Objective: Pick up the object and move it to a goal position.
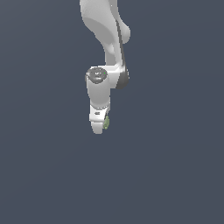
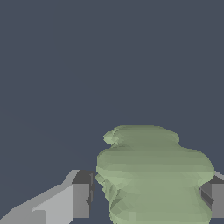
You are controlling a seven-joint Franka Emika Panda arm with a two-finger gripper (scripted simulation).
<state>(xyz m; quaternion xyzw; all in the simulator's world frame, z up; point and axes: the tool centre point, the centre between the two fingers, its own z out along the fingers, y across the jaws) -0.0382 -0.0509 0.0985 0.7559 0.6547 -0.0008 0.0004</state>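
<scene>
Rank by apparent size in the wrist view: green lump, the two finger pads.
1. Green lump, by far the largest in frame, though it sits close to the camera.
2. The two finger pads look about alike; one is cut off at the frame edge, so no ranking between them.

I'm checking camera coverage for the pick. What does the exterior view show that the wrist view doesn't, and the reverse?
Only the exterior view shows the white robot arm reaching down from above, with its dark round joint cap.

Only the wrist view shows the lumpy, layered surface of the pale olive-green boxy blob up close, and the dark pads on either side of it, one with a visible gap.

Both show the blob at the gripper, against plain dark blue-grey.
</scene>
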